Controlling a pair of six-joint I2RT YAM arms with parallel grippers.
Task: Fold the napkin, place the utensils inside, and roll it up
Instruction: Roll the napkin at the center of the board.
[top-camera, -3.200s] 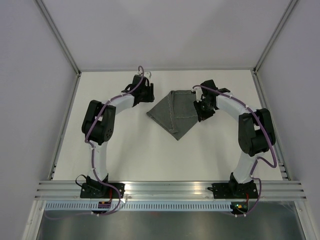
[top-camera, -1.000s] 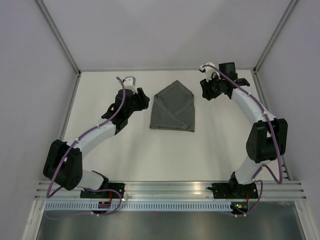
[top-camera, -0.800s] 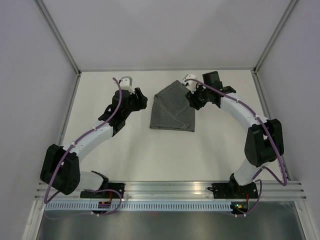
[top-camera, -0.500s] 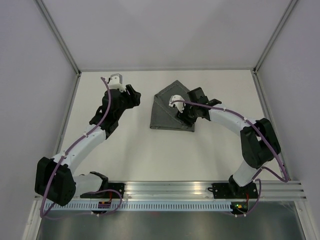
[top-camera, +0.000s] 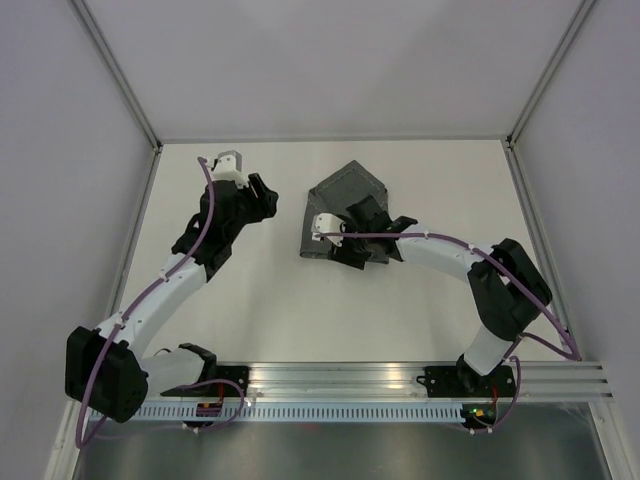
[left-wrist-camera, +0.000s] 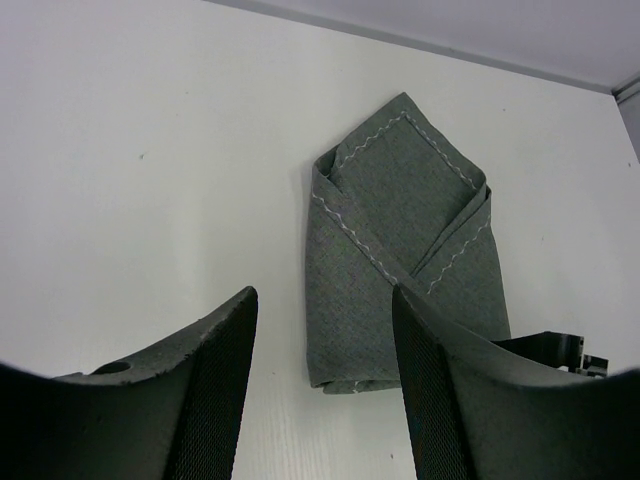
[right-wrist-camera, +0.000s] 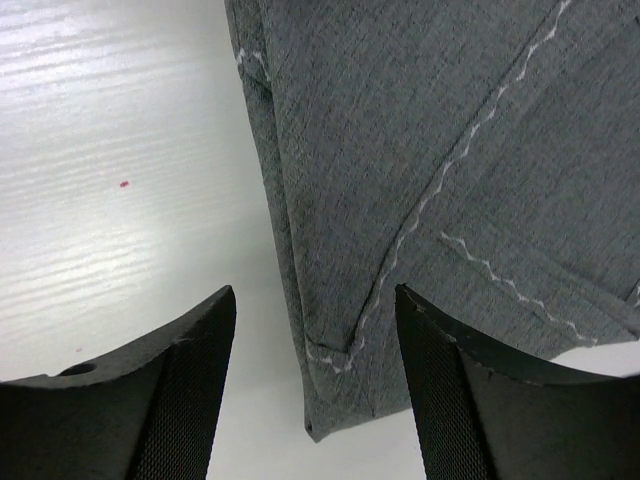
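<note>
The folded dark grey cloth napkin (top-camera: 347, 190) runs 12 to 6 o'clock. The right pincer (right-wrist-camera: 312, 295), spread and empty, hangs over its 5 o'clock corner. The left pincer (left-wrist-camera: 322, 292), spread too, sits at 9 o'clock.

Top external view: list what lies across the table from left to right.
left gripper → napkin → right arm's elbow
</note>
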